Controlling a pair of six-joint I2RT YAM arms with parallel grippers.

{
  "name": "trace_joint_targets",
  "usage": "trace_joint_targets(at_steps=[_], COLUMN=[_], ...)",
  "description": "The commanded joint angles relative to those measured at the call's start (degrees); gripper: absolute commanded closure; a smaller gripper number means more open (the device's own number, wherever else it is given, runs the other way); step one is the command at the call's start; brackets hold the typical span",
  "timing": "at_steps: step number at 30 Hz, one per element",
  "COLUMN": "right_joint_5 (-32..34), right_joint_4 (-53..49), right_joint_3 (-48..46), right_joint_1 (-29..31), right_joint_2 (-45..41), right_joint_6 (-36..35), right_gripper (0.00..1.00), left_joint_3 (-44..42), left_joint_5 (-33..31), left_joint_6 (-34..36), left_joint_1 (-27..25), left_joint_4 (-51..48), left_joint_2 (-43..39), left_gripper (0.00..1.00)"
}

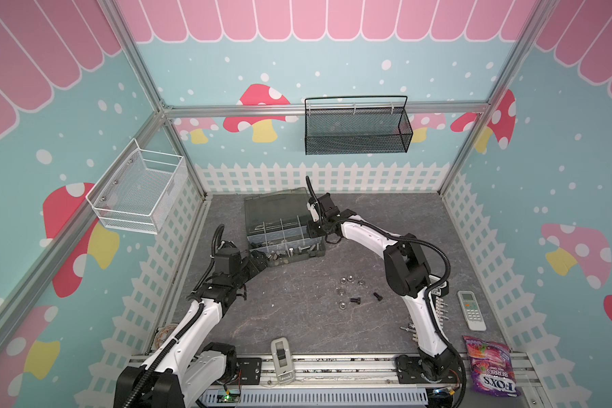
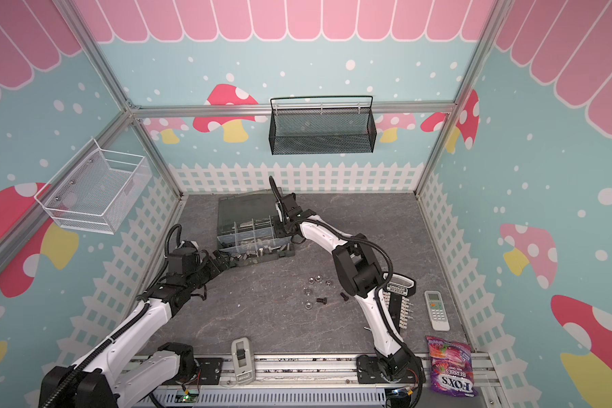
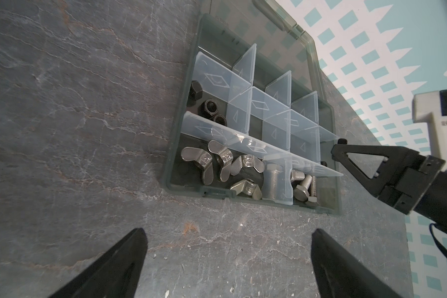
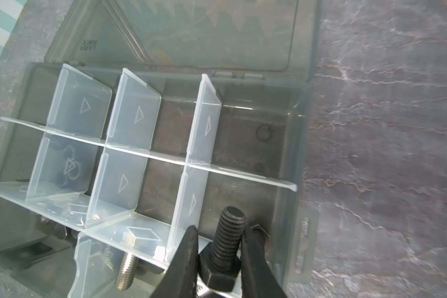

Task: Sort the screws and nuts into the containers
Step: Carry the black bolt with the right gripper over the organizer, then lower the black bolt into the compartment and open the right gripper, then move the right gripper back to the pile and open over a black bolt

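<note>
The dark grey organizer box [image 1: 297,259] lies open on the table, and pale dividers [image 4: 129,121] split it into containers. My right gripper [image 4: 220,229] is shut on a black screw [image 4: 229,240], thread pointing away, over the compartments at the box's right end. Silver wing nuts [image 3: 218,165], black nuts [image 3: 212,108] and silver screws [image 3: 303,185] lie in separate compartments. Two black screws [image 1: 355,300] and several silver nuts [image 1: 344,281] lie loose on the table. My left gripper [image 3: 229,232] stands open and empty, low over the table at the box's front left corner.
The box's smoky lid [image 1: 280,205] lies folded back. At the right edge are a white remote [image 1: 471,310], a white terminal strip [image 1: 438,311] and a purple candy bag [image 1: 488,367]. A grey device [image 1: 281,360] sits at the front. A white wire basket [image 1: 138,190] and a black mesh basket [image 1: 357,127] hang on the walls.
</note>
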Motion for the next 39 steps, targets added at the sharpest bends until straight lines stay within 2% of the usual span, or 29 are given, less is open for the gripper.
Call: trace_joint_targets(at_steps=[1, 8, 17, 28, 33, 39], right_joint_5=[-1.24, -0.01, 1.36, 10.32, 14.03, 16.15], right_joint_4=[0.41, -0.75, -1.89, -1.32, -6.03, -12.75], right_joint_3=[2.28, 2.54, -1.76, -27.16, -39.20, -48.96], right_joint_1=[0.69, 0.79, 0.80, 0.12, -0.93, -2.38], right_joint_2=[1.36, 0.55, -6.37, -26.86, -35.49, -42.29], right_joint_6=[-0.91, -0.88, 1.38, 6.06, 10.03, 12.86], right_gripper=[0.79, 0.61, 0.60, 0.59, 0.57, 0.56], left_joint_3=[0.93, 0.95, 0.82, 0.79, 0.65, 0.75], left_joint_5=[-0.45, -0.80, -1.15, -1.85, -1.70, -1.23], left_joint_6=[-0.19, -0.29, -0.25, 0.05, -0.04, -0.28], left_joint_1=[0.39, 0.46, 0.46, 0.46, 0.46, 0.46], left_joint_4=[-0.97, -1.51, -2.01, -2.65, -2.49, -1.79], left_joint_2=[-0.96, -1.75, -2.45, -3.12, -3.11, -2.37], left_gripper=[0.00, 0.00, 0.00, 0.00, 0.00, 0.00])
